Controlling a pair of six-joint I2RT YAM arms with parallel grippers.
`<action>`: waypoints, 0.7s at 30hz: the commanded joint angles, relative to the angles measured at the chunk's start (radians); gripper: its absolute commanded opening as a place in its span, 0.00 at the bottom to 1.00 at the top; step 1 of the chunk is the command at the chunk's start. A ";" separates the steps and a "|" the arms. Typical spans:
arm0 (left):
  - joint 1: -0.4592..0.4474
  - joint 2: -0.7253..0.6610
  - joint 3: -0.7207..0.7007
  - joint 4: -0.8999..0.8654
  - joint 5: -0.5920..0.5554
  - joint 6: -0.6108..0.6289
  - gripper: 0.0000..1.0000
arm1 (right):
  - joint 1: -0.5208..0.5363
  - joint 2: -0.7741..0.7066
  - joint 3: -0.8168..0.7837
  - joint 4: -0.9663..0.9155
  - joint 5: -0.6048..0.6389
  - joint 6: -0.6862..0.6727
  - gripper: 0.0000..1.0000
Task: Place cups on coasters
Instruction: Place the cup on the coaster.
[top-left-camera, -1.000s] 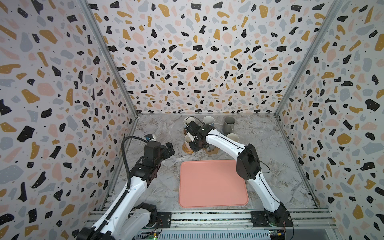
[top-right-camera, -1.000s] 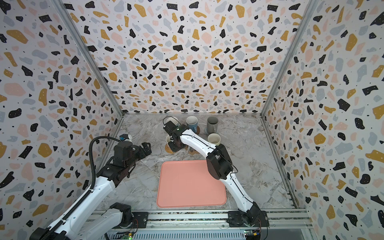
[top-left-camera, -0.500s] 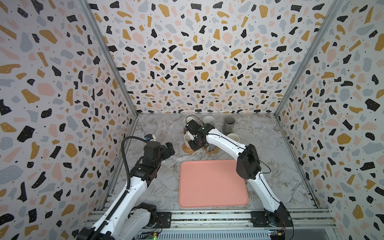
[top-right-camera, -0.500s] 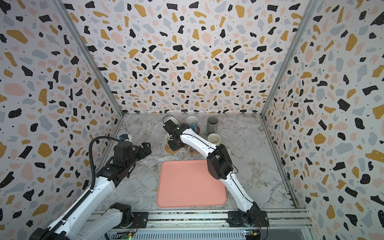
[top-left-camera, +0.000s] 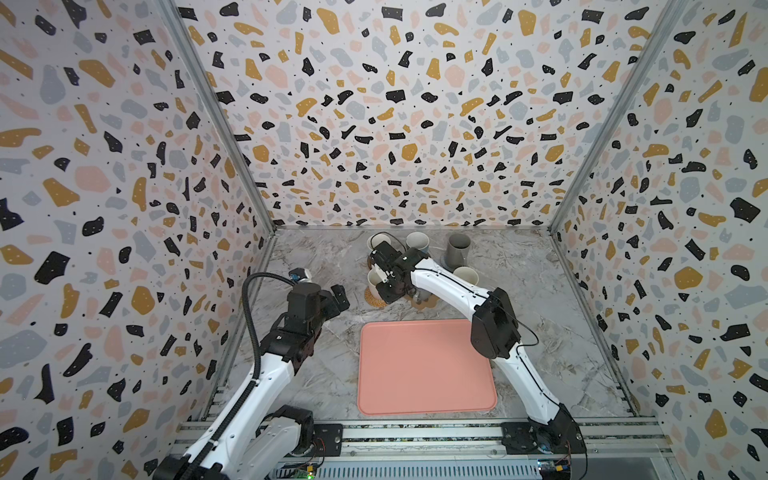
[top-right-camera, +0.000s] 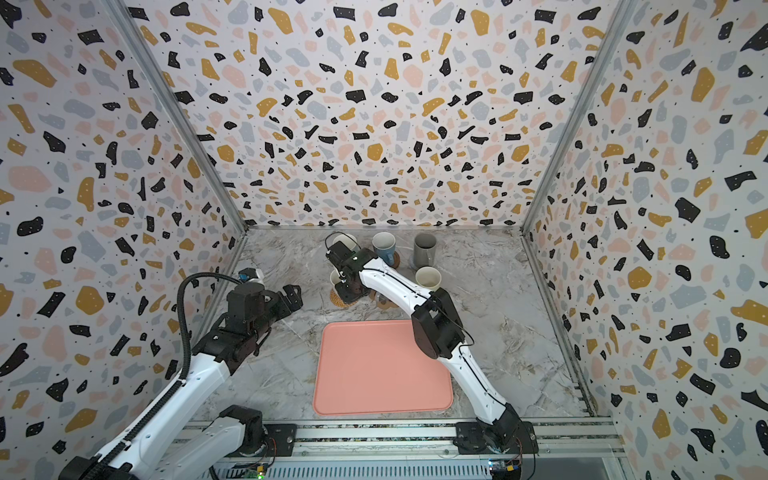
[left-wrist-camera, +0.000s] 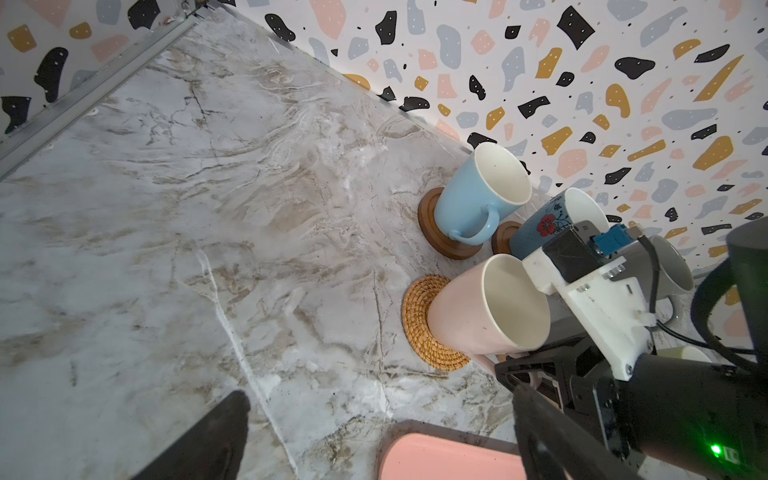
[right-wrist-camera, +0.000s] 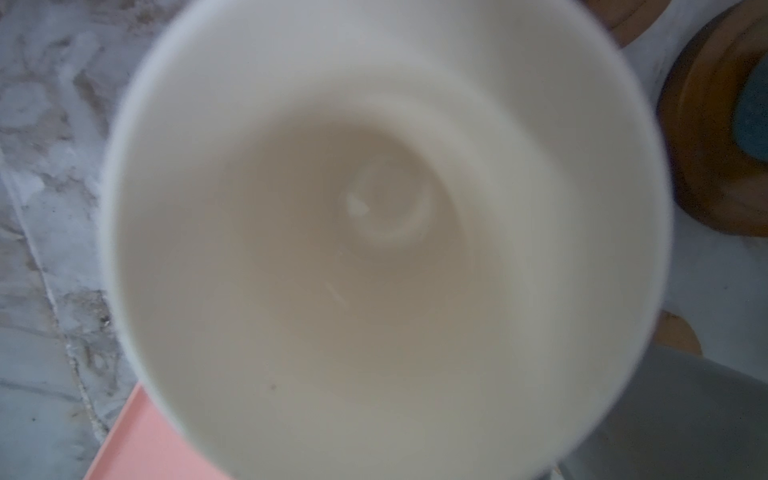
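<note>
The right gripper (left-wrist-camera: 524, 376) is clenching what looks like the handle of the pink ceramic mug (left-wrist-camera: 490, 309), which is sitting on the round woven rattan coaster (left-wrist-camera: 419, 332), while the left gripper (top-left-camera: 336, 297) is hovering spread wide above the marble tabletop (top-left-camera: 316, 257).

No legible writing — no words, brands or numbers can be read on anything.
The only mark is a painted red flower with dark sprigs on the dark blue ceramic mug (left-wrist-camera: 536, 232) just beyond the right gripper (left-wrist-camera: 530, 376), shown in the left wrist view — decoration, not lettering.
</note>
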 joint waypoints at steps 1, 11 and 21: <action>0.008 -0.013 -0.004 0.005 -0.006 0.002 0.99 | -0.002 -0.021 0.047 0.021 0.000 -0.004 0.14; 0.008 -0.014 -0.001 0.002 -0.003 0.002 0.99 | -0.003 -0.030 0.047 0.020 0.014 0.000 0.29; 0.008 -0.018 0.004 -0.003 -0.013 0.003 1.00 | -0.003 -0.052 0.043 0.015 0.027 0.005 0.32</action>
